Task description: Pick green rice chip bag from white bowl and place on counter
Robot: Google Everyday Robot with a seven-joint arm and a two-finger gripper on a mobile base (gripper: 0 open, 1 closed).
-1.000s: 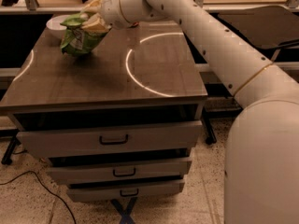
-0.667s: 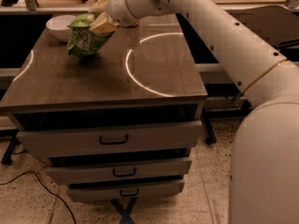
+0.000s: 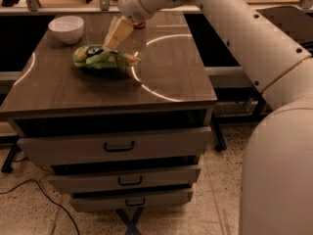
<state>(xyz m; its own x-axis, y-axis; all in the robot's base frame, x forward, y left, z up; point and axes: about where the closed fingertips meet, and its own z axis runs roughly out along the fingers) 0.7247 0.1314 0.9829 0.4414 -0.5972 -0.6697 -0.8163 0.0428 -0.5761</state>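
The green rice chip bag (image 3: 100,57) lies flat on the counter (image 3: 161,77), left of the middle and in front of the white bowl (image 3: 66,28). The bowl stands at the back left corner and holds nothing that I can see. My gripper (image 3: 109,46) hangs above the back edge of the bag and points down and to the left. Its tip is well above the bag's top. The white arm reaches in from the right.
A red soda can (image 3: 140,24) stands at the back of the counter, partly hidden behind my gripper. Three grey handled drawers (image 3: 117,146) sit below the counter top. Black table frames stand to the left and right. A cable lies on the floor at the left.
The bag has come forward and down from beside the bowl. It was hanging upright in my gripper and now lies flat on the counter. The arm has moved to the right.
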